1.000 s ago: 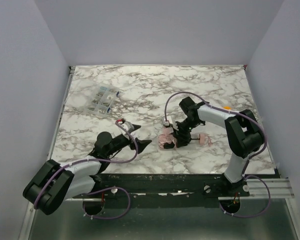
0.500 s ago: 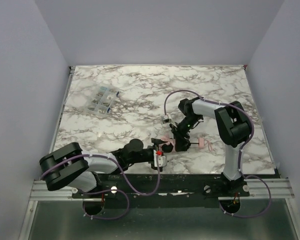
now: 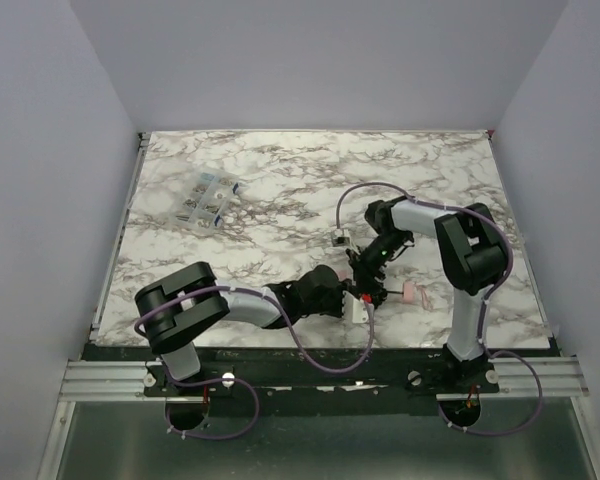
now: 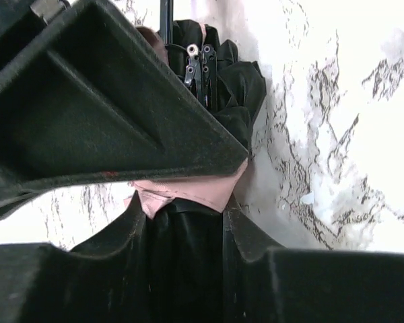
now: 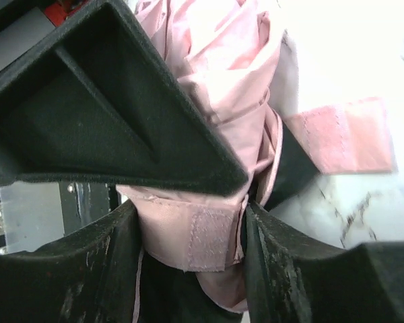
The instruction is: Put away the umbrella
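The umbrella lies near the table's front edge. In the top view only its small pink handle and thin dark shaft show, and both grippers cover the rest. My left gripper reaches in from the left and is shut on the umbrella's pink and black fabric. Metal rib ends show beyond the jaws. My right gripper comes from behind, and its jaws hold bunched pink fabric. A velcro patch sits between the jaws. The loose pink strap lies on the marble.
A clear plastic box of small items rests at the back left of the marble table. A small orange object lies beside the right arm. The table's front edge runs just below the umbrella.
My left arm has swung right from the front left to the umbrella and closed on its fabric. The right gripper stayed on the umbrella and shifted slightly.
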### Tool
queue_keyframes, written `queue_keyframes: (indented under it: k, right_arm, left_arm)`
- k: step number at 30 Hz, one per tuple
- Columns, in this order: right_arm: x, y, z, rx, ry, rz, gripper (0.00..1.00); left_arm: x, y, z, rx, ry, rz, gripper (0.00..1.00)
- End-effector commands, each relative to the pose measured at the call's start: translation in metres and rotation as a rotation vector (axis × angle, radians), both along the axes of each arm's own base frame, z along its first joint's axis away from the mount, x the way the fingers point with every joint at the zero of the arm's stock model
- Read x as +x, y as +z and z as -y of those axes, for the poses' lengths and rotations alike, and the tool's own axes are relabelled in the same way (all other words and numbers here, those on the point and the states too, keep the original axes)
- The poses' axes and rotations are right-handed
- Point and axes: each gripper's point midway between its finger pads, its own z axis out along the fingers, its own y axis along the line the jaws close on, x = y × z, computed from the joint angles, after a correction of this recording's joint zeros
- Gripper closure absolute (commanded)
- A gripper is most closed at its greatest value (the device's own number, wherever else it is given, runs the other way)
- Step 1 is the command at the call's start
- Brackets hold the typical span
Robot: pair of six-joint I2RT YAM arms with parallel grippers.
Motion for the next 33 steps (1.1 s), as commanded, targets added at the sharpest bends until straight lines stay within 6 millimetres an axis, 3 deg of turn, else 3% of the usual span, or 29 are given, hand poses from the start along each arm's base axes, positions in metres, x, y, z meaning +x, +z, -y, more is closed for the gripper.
queue_keyframes:
  k: [1, 5, 8, 10, 12, 15, 17, 21, 29, 33]
  right_arm:
    - [0.038, 0.004, 0.028, -0.013, -0.042, 0.186, 0.35]
    - [0.085, 0.064, 0.041, 0.108, -0.161, 0.431, 0.16]
    - [0.109, 0.094, 0.057, 0.145, -0.226, 0.611, 0.07]
    - [0.110, 0.114, 0.065, 0.203, -0.228, 0.724, 0.01]
    - [0.088, 0.121, 0.064, 0.311, -0.144, 0.828, 0.00]
    - [0.042, 0.095, 0.060, 0.382, 0.010, 0.910, 0.00]
    - [0.030, 0.084, 0.062, 0.377, 0.081, 0.961, 0.03]
    - [0.041, 0.086, 0.062, 0.345, 0.027, 1.105, 0.03]
    - [0.042, 0.038, 0.038, 0.202, 0.131, 1.184, 0.02]
    - [0.044, 0.012, 0.040, 0.100, 0.175, 1.189, 0.05]
  left_arm:
    - [-0.044, -0.068, -0.039, 0.230, -0.007, -0.292, 1.00]
    - [-0.060, -0.078, -0.046, 0.245, -0.007, -0.516, 1.00]
    - [-0.057, -0.081, -0.049, 0.230, 0.038, -0.700, 1.00]
    - [-0.053, -0.086, -0.053, 0.239, 0.091, -0.841, 1.00]
    - [-0.048, -0.088, -0.056, 0.248, 0.152, -0.973, 1.00]
    - [-0.040, -0.091, -0.058, 0.264, 0.232, -1.100, 1.00]
    - [-0.036, -0.091, -0.056, 0.268, 0.265, -1.170, 1.00]
    - [-0.038, -0.099, -0.059, 0.318, 0.323, -1.300, 1.00]
    - [-0.040, -0.108, -0.059, 0.366, 0.369, -1.451, 1.00]
    - [-0.035, -0.104, -0.055, 0.357, 0.368, -1.491, 1.00]
